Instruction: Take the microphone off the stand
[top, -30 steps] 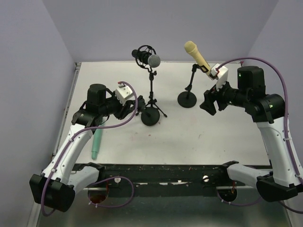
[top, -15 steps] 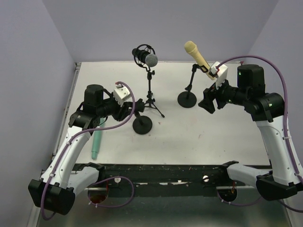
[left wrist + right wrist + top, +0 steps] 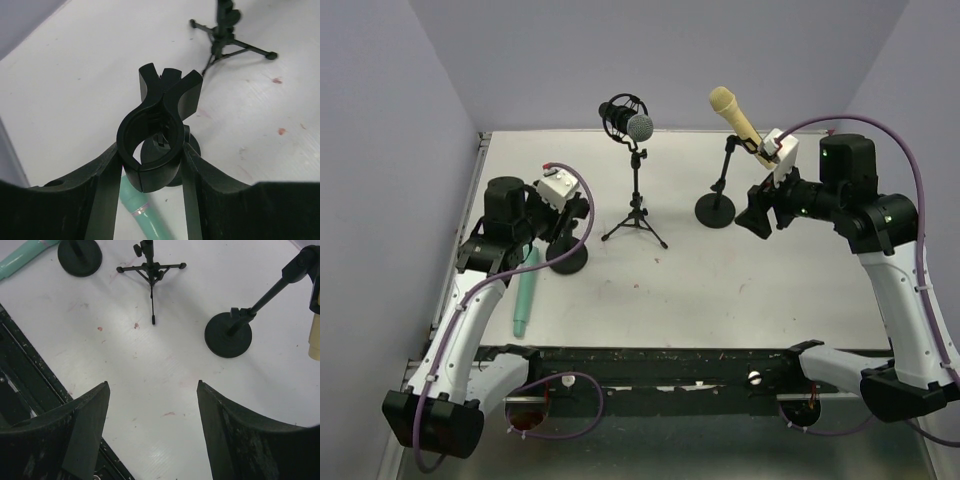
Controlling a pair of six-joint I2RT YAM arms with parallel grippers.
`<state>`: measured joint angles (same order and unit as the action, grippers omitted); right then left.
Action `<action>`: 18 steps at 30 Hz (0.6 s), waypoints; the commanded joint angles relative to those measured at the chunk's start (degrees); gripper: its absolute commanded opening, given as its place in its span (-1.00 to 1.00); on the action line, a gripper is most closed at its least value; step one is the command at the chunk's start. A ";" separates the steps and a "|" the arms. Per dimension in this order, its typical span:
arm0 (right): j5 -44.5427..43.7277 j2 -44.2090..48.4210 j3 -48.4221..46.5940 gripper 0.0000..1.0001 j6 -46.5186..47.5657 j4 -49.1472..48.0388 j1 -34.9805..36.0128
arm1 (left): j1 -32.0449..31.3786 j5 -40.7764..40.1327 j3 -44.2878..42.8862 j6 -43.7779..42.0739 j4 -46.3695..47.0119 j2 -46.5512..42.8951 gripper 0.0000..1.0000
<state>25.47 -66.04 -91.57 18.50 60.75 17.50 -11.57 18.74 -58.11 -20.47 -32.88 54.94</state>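
A yellow microphone (image 3: 733,114) sits tilted in the clip of a round-base stand (image 3: 715,210) at the back right. It also shows at the right wrist view's edge (image 3: 314,337), with its stand base (image 3: 228,335). My right gripper (image 3: 756,216) is open and empty (image 3: 152,385), just right of that stand's base. My left gripper (image 3: 570,228) is shut on the clip (image 3: 152,150) of an empty round-base stand (image 3: 566,259). A green microphone (image 3: 525,294) lies on the table beside it (image 3: 145,212).
A tripod stand (image 3: 637,215) with a black, grey-headed microphone (image 3: 630,123) stands at the back middle; it also shows in the left wrist view (image 3: 225,42) and the right wrist view (image 3: 150,267). A black rail (image 3: 640,358) runs along the near table edge.
My left gripper has carried the empty round-base stand leftward, away from the tripod to beside the green microphone. The right arm has barely moved.
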 commanded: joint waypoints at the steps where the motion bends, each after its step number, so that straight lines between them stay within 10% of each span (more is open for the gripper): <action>1: 4.05 -0.58 0.16 0.55 -0.04 -2.21 -0.36 | 3.39 -10.48 0.89 3.49 16.52 2.80 -0.63; 18: 8.63 -3.83 -1.24 0.52 -1.54 -7.22 -0.27 | 10.69 -10.75 -13.34 10.36 29.63 21.78 -0.53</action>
<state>31.92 -69.87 -91.57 17.80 56.82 17.50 -1.63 8.67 -66.46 -11.00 -10.70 76.18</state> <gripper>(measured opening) 0.759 0.525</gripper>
